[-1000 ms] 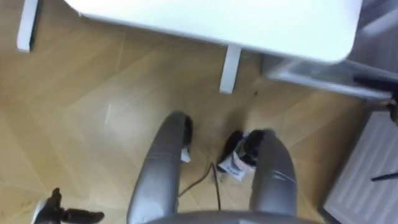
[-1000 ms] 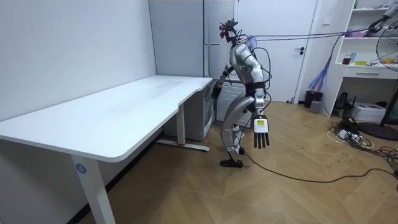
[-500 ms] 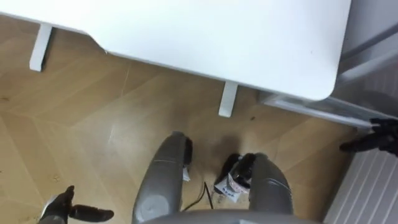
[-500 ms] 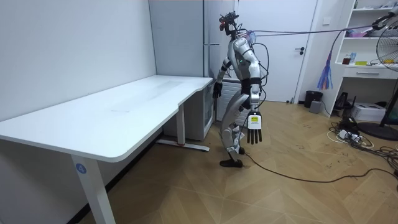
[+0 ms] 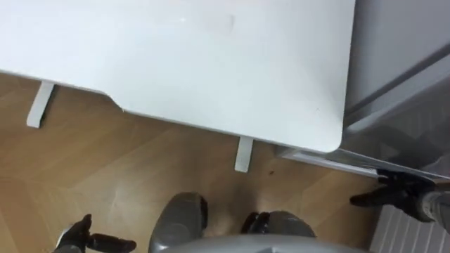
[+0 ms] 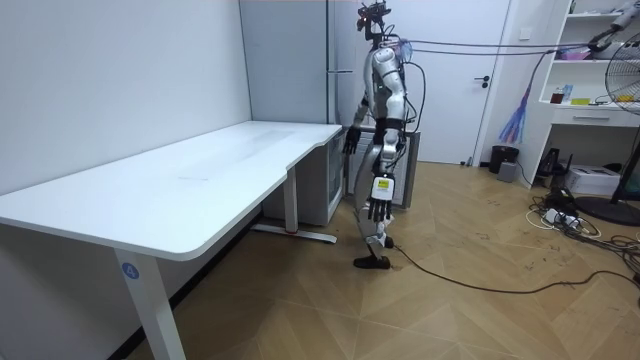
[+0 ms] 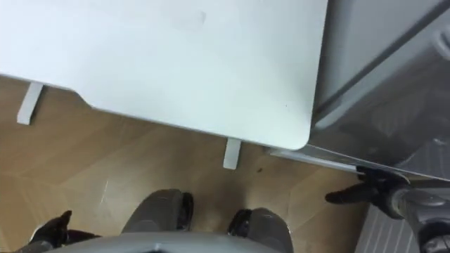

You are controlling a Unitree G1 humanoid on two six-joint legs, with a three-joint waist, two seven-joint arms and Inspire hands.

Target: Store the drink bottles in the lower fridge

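Herringbone wood floor (image 5: 140,154), matte with a soft sheen, runs under a white counter (image 5: 211,63) with a smooth flat top, a rounded corner and a thin white leg (image 5: 243,154). A grey fridge (image 5: 408,49) stands just beside the counter's right end. Its face is satin and hard, with a slanting seam across it. The open lower compartment (image 5: 422,140) is below that seam, as far as I can judge. A white ribbed panel (image 5: 404,235) sits at bottom right.

Changes over the last second:
- **Eye view:** it has slid upward, which is the camera's own shift. There is less floor and more counter and fridge.
- **Posture (room view):** the robot has straightened from a forward bend. It stands at the counter's end, close to the fridge.
- **Left hand (image 5: 84,239):** it has swung in from well out at the side to beside the leg. It hangs with fingers straight and holds nothing.
- **Right hand (image 5: 394,191):** it has come up near the lower fridge front. Its dark fingers are stretched out and loose, and it holds nothing. I cannot tell whether it touches the fridge.

Neither hand carries any of the drinks, and I cannot tell where they are.

My judgement is that the task is at an early stage: the robot is squaring up to the fridge, and the lower door already stands open. The door is rigid and its face is slick.
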